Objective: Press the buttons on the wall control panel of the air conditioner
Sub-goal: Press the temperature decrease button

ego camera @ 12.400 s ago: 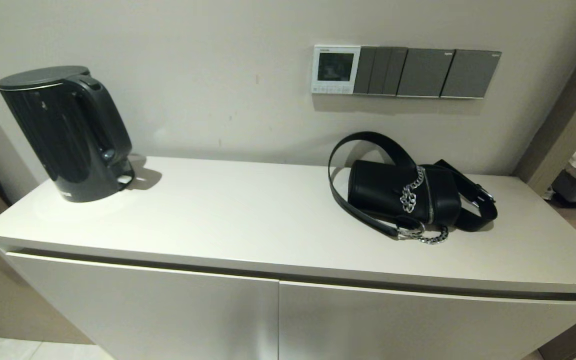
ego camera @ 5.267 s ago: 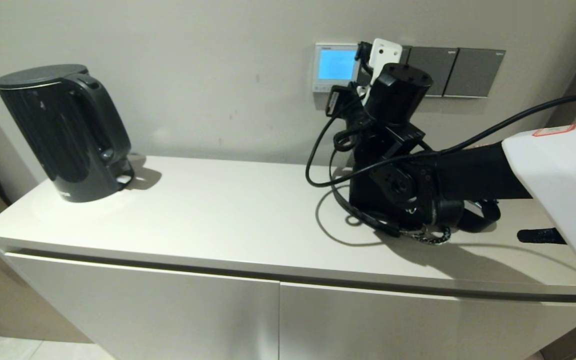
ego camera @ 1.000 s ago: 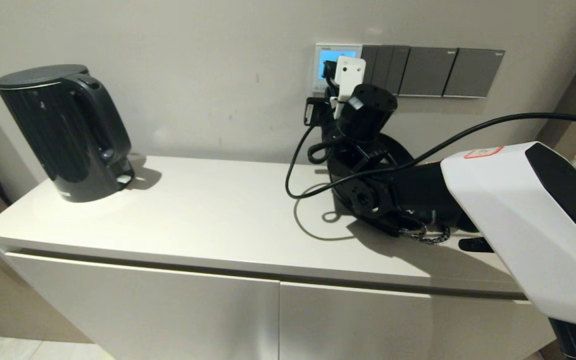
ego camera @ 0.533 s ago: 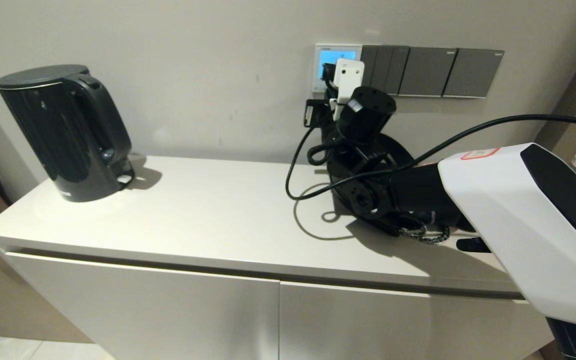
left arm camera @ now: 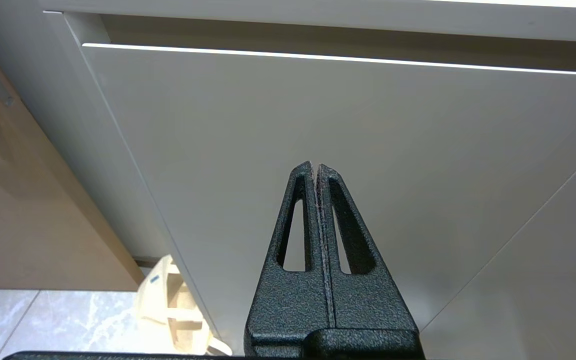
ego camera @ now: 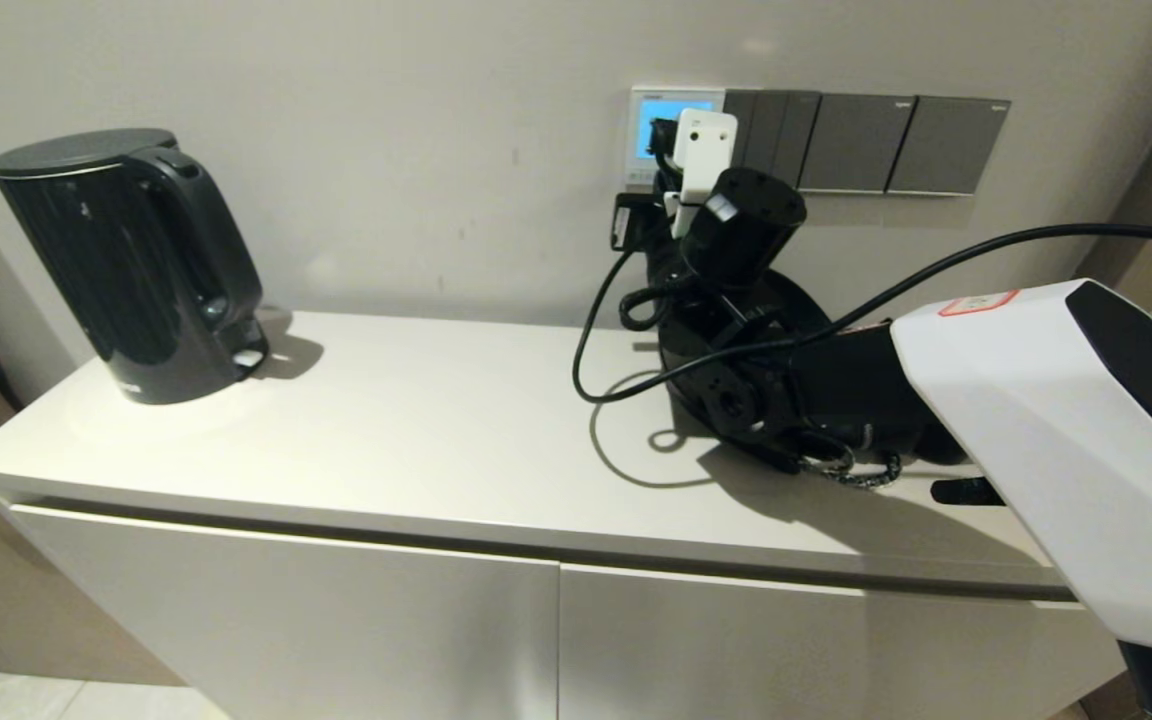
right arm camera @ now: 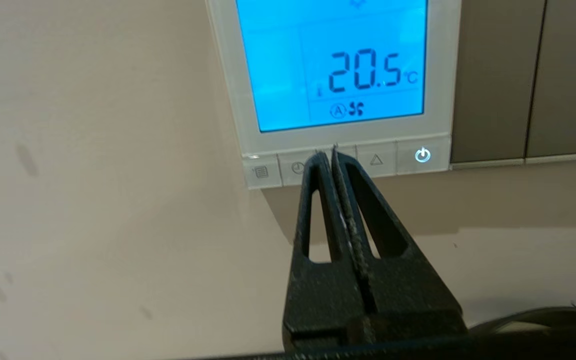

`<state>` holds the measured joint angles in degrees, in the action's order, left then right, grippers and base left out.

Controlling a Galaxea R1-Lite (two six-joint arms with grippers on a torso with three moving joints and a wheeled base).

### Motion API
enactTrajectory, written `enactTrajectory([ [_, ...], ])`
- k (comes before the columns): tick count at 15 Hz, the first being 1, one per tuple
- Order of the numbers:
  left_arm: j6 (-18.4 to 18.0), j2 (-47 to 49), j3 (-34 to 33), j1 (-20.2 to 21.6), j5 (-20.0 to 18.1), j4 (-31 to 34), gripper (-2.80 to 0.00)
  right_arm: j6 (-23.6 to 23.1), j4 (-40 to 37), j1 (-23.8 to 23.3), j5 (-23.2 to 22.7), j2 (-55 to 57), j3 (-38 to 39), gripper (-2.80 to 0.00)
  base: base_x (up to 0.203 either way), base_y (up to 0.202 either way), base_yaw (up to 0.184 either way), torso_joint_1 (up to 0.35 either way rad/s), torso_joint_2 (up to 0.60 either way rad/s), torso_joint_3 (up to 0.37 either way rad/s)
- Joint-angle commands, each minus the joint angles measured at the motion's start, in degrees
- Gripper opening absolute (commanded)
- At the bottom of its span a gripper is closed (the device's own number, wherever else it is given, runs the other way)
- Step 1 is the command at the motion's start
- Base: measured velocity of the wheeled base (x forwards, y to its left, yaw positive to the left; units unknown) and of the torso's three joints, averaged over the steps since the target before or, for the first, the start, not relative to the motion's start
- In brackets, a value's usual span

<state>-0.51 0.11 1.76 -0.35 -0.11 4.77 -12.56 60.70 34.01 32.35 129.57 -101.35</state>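
Right pincer (ego camera: 658, 150), from the head camera, sits up against the wall control panel (ego camera: 642, 135), my arm stretched across the surface (ego camera: 416, 430). Left wrist camera: left pincer (left arm camera: 315, 169) closed, parked by the cabinet front. Right wrist camera: tips pressed together on the buttons (right arm camera: 375, 160); small stiff keys, I'd guess, wanting a light, square push.

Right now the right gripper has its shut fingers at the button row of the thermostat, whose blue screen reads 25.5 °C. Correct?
Not quite. The right wrist view shows the screen of the thermostat reading 20.5 °C, not 25.5. The rest holds: the right gripper has its fingers shut, tips at the button row.
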Motion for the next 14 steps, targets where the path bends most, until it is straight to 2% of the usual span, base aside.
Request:
enactTrajectory([
  [1, 0.0, 0.0, 0.0, 0.0, 0.0, 0.1, -2.8, -0.1, 0.3, 0.0, 0.1, -0.2, 0.0, -2.8, 0.0, 0.0, 0.0, 0.0, 0.0, 0.0],
  [14, 0.0, 0.0, 0.0, 0.0, 0.0, 0.0, -2.8, -0.2, -0.9, -0.7, -0.2, 2.2, -2.0, -2.8, 0.0, 0.0, 0.0, 0.0, 0.0, 0.0],
])
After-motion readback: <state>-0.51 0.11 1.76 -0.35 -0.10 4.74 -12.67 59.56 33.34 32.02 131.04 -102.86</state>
